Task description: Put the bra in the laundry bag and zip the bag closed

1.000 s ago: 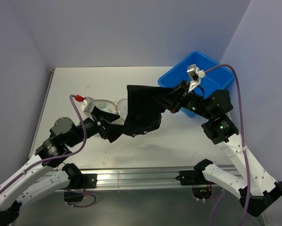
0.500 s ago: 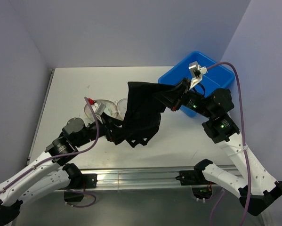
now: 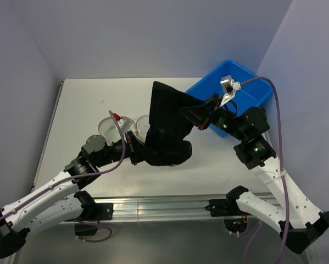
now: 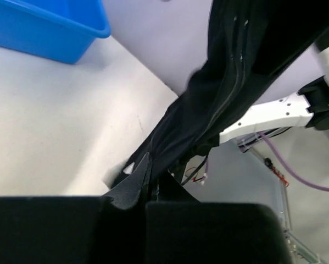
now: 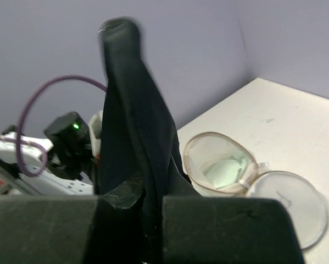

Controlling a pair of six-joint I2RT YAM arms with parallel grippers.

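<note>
While my left claw [image 3: 135, 154] and right claw [image 3: 201, 118] are both pinched shut on the black bra [image 3: 167, 126], holding it just beside the laundry bag [image 3: 110, 127] lying unzipped on the table [image 3: 76, 104], nothing's inside yet, so stuffing and zipping remain.

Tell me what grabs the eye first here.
A black bra is stretched over the middle of the table, pinched between the left gripper and the right gripper. Just left of it the laundry bag lies open like a clamshell, and a blue bin sits at the far right corner.
</note>
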